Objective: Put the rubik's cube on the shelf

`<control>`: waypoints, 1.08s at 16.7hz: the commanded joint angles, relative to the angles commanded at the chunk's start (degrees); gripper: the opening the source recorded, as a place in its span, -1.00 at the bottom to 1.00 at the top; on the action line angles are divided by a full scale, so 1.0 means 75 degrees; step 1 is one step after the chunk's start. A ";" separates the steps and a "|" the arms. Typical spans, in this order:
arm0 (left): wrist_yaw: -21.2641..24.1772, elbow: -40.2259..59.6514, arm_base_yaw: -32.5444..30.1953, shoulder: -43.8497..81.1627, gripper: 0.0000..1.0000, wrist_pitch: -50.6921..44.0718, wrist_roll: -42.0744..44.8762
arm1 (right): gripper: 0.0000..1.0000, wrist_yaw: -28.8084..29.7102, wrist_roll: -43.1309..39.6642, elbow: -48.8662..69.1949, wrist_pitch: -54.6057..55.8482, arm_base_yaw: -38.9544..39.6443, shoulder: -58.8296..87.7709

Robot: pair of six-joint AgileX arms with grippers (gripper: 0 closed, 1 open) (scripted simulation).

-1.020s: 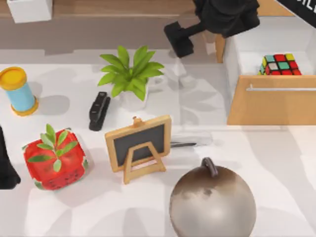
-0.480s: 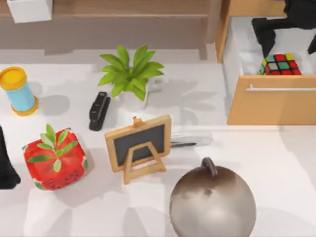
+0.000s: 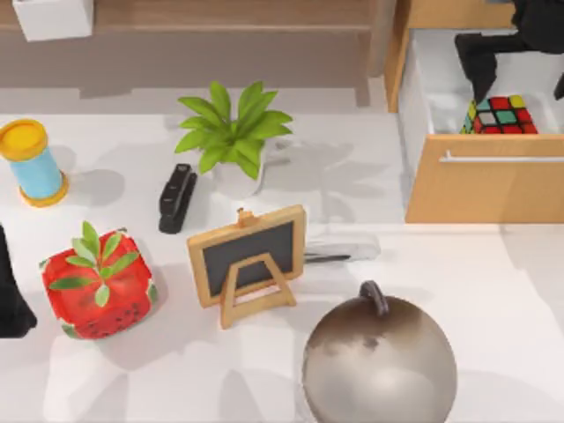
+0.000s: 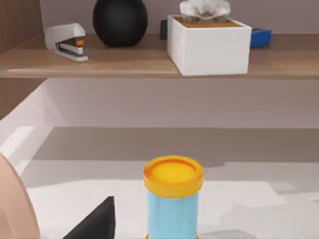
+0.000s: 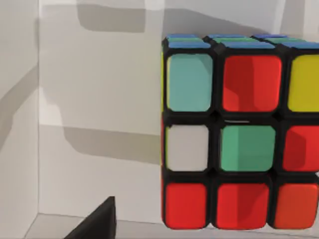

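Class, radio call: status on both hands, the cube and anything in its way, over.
Right hand above open drawer, over rubik's cube, not gripping. Left hand parked at table's left edge. Cube sits inside drawer; shelf carries a white box.

Right arm (image 3: 529,26): matte black, blocky housing at wrist, no visible cables, screws or markings. Right gripper (image 3: 520,75): black, one flat slab-like finger (image 3: 480,66) tapered to blunt tip, second finger cut by frame edge. Black wedge-shaped finger tip (image 5: 97,221) showed in right wrist view. Left arm (image 3: 11,300): same plain black, angular outline, smooth finish. Left gripper finger (image 4: 94,221): black angular wedge, sharp sloping edge.
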 joint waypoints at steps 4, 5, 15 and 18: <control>0.0000 0.0000 0.0000 0.0000 1.00 0.0000 0.0000 | 1.00 -0.0013 0.0003 -0.0461 0.0254 -0.0002 -0.0192; 0.0000 0.0000 0.0000 0.0000 1.00 0.0000 0.0000 | 1.00 -0.0017 0.0004 -0.0672 0.0396 0.0002 -0.0261; 0.0000 0.0000 0.0000 0.0000 1.00 0.0000 0.0000 | 1.00 -0.0008 0.0007 -0.1602 0.1714 -0.0011 0.0122; 0.0000 0.0000 0.0000 0.0000 1.00 0.0000 0.0000 | 1.00 -0.0008 0.0007 -0.1602 0.1714 -0.0011 0.0122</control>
